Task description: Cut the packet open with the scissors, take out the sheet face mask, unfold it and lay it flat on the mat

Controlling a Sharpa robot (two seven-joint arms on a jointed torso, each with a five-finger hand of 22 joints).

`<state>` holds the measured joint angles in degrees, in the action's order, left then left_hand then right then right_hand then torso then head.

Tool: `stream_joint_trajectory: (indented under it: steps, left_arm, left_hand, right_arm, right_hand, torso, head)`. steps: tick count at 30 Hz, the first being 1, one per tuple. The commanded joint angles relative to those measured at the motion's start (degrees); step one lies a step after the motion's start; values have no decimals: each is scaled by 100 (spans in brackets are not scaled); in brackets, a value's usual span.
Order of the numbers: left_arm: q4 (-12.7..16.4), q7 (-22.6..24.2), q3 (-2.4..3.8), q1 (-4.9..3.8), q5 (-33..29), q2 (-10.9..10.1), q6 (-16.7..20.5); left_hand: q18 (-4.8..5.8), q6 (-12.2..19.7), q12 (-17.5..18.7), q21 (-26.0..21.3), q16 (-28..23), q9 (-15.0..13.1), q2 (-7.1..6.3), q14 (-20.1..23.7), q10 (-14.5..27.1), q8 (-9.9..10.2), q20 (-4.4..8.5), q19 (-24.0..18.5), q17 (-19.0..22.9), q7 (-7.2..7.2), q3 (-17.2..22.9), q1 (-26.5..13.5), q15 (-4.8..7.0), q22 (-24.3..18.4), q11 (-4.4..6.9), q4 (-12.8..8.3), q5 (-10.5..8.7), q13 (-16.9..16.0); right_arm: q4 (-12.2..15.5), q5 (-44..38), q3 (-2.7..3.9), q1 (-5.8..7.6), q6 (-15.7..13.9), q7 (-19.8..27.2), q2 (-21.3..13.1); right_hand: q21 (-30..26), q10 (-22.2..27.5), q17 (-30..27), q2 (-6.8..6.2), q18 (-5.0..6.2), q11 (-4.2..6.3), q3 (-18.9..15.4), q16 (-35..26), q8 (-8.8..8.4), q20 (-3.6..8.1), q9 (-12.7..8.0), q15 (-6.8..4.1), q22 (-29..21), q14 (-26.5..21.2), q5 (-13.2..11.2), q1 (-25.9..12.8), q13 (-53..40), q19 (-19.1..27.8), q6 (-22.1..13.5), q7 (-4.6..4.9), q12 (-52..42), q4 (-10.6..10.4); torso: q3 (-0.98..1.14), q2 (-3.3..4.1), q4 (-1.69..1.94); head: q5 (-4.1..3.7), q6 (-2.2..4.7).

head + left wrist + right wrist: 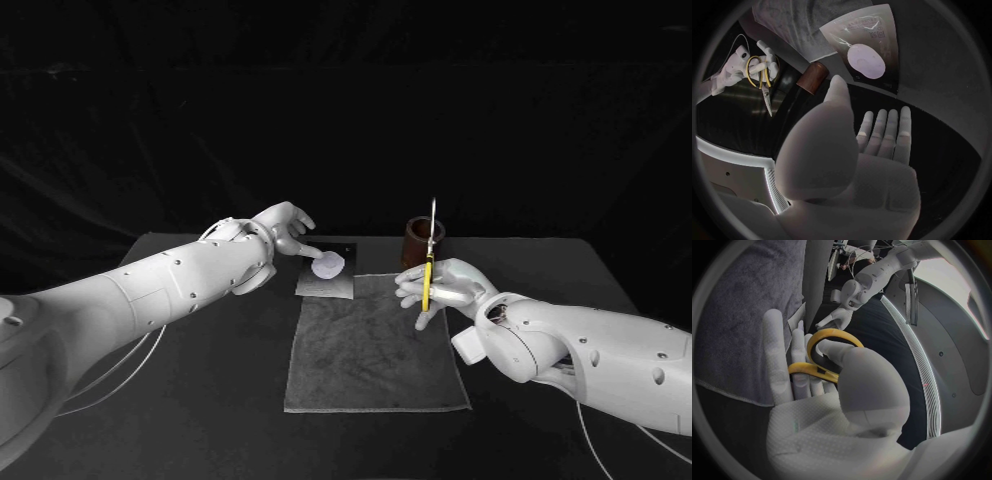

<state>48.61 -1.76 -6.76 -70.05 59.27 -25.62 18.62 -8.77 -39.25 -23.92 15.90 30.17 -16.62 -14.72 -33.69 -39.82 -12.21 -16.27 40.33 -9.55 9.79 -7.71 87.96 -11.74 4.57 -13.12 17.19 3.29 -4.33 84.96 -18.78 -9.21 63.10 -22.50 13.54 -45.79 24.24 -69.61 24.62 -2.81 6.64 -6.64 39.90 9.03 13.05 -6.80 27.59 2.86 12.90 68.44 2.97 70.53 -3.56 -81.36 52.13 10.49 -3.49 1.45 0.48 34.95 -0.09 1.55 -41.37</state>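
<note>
**Right hand** (441, 284): closed round the yellow plastic loops of the steel-bladed scissors (428, 262). The right wrist view shows the thumb threaded through one loop. The scissors are held above the far right edge of the grey rectangular cloth mat (375, 360), upright with the tips up, and the blades look closed. Judgement: this is a cutting grip, with the point kept clear of the cloth and of the other arm.

**Left hand** (283, 233): holds nothing. Its fingers are straight and side by side, with the thumb standing apart. It hovers beyond the mat's far left corner, fingertips angled down toward the packet. The left wrist view shows a gap between them, so there is no contact. Judgement: it is placed to pick the packet up and present an edge to the blades.

**Flat silvery foil packet** (326, 284): has a pale oval patch and lies flat at the mat's far left corner. I cannot tell how much of it overlaps the cloth. It looks uncut. The foil is glossy and thin, so it is probably slippery and best pinched at an edge.

**Mat:** matte, napped weave, long side running away from the robot on the black table (562, 265).

**Brown cylindrical holder** (420, 240): stands upright just beyond the mat's far right corner. It is presumably the scissors' stand.

Cut not yet begun.
</note>
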Motion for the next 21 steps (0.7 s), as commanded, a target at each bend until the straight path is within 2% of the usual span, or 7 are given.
stream_joint_trajectory:
  steps: [1,8,9,10,14,19,21]
  left_arm:
    - [-203,-534,-2,5,205,169,-216]
    - [-812,-1466,-6,17,278,667,-964]
    - [-870,-1502,-6,17,300,709,-1014]
    - [-961,-1546,-7,19,336,775,-1087]
    - [-1247,-1583,-7,24,411,979,-1320]
    - [-1559,-1608,-7,73,497,1231,-1333]
    - [-1680,-1702,-6,103,497,1336,-1302]
  left_hand:
    - [-104,142,-223,146,196,-2,-159,-304,22,-122,-2,402,-59,590,-379,-577,64,52,-5,11,4,-36]
    - [-95,642,-253,153,129,-28,-295,-179,509,-216,-12,599,-20,558,-531,-1295,10,38,-110,21,-20,-7]
    - [-53,720,-204,89,53,-25,-292,-38,629,-204,-31,502,10,437,-505,-1287,-31,8,-155,18,-21,13]
    - [79,983,-20,-136,-213,-25,-307,453,1072,-176,-47,166,114,-223,-543,-1206,-167,-95,-204,41,-23,83]
    - [251,1183,54,-478,-597,-85,-318,1039,1456,-278,-33,-453,250,-577,-545,-997,-301,-132,-109,13,-26,58]
    - [382,1409,18,-770,-889,-40,-315,1406,1574,-302,-38,-1137,346,-558,-542,-840,-403,-171,120,15,-29,34]
    - [396,1386,-101,-753,-618,-125,-306,1106,1469,-425,-19,-1011,261,33,-531,-960,-284,-133,-177,48,-29,-6]
  right_arm:
    - [34,-15,9,3,105,-17,-11]
    - [49,-15,9,4,125,-35,0]
    - [51,-15,9,4,126,-37,2]
    - [53,-14,9,4,128,-40,4]
    - [61,-11,9,5,136,-52,10]
    - [73,-9,9,8,133,-60,10]
    - [76,-8,9,11,130,-62,12]
  right_hand:
    - [-27,-29,8,-3,334,11,5,21,8,-17,9,-13,-8,31,-17,34,-7,-33,42,14,-33,29]
    - [-28,-37,11,10,333,12,0,20,9,-18,9,-13,-8,32,-17,30,-8,-34,48,13,-35,27]
    - [-28,-37,11,10,333,12,0,20,9,-18,9,-13,-8,32,-17,30,-8,-34,48,13,-35,27]
    - [-28,-37,11,10,333,12,0,20,9,-18,9,-13,-8,32,-17,30,-8,-34,48,13,-35,27]
    - [-29,-42,12,14,333,13,-2,19,10,-18,9,-13,-9,31,-17,29,-8,-35,51,12,-36,26]
    - [-29,-42,12,14,333,13,-2,19,10,-18,9,-13,-9,31,-17,29,-8,-35,51,12,-36,26]
    - [-30,-52,15,22,333,16,-7,19,11,-17,9,-14,-9,31,-16,27,-9,-35,57,9,-39,26]
  torso:
    - [10,10,-7]
    - [12,8,-30]
    - [7,8,-37]
    - [3,5,-37]
    - [9,10,-30]
    - [3,15,-23]
    - [1,20,-25]
  head:
    - [27,4]
    - [78,9]
    - [84,9]
    - [86,14]
    - [81,25]
    - [61,31]
    - [55,30]
